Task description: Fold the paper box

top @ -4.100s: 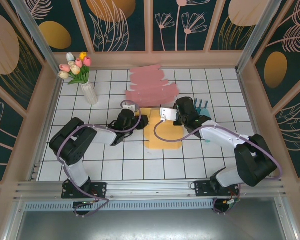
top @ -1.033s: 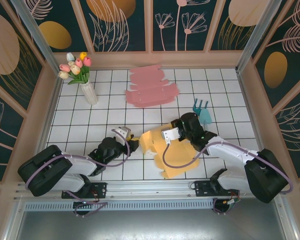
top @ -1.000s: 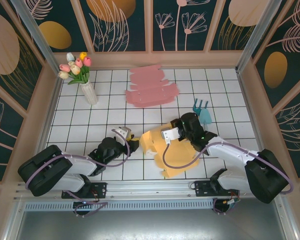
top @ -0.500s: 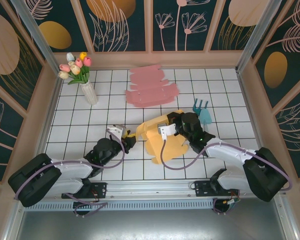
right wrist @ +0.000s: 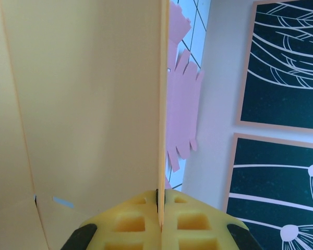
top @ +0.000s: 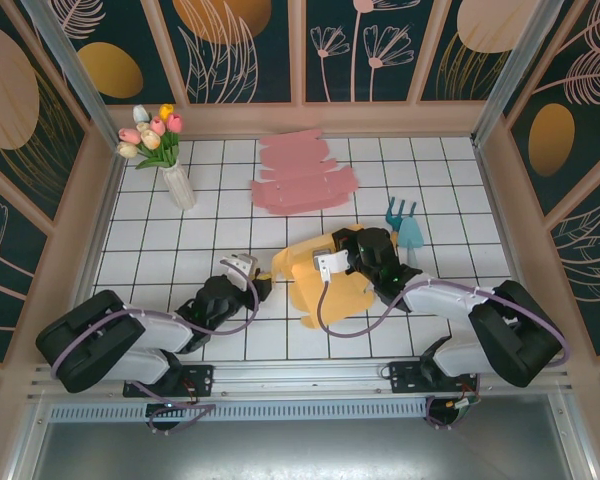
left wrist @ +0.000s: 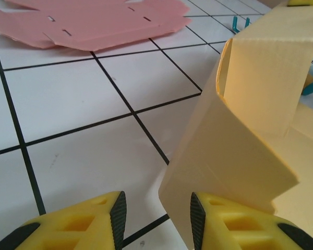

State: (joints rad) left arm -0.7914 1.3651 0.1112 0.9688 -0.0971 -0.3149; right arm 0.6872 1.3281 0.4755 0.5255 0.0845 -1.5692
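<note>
Near the middle of the tiled table (top: pixel 160 240), top view, the yellow paper box (top: pixel 332 292) is lying half-raised, with the left gripper (top: pixel 257 286) at its 9 o'clock and the right gripper (top: pixel 346 261) at 1 o'clock. Left wrist: fingers (left wrist: pixel 116 212) are standing apart around the box's corner. Right wrist: fingers (right wrist: pixel 138 221) are pinching an upright box panel.

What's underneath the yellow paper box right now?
The yellow paper box rests on the white tiled table, whose tiles show all round it. Whatever lies beneath its flat panels is covered by the cardboard and cannot be seen.
</note>
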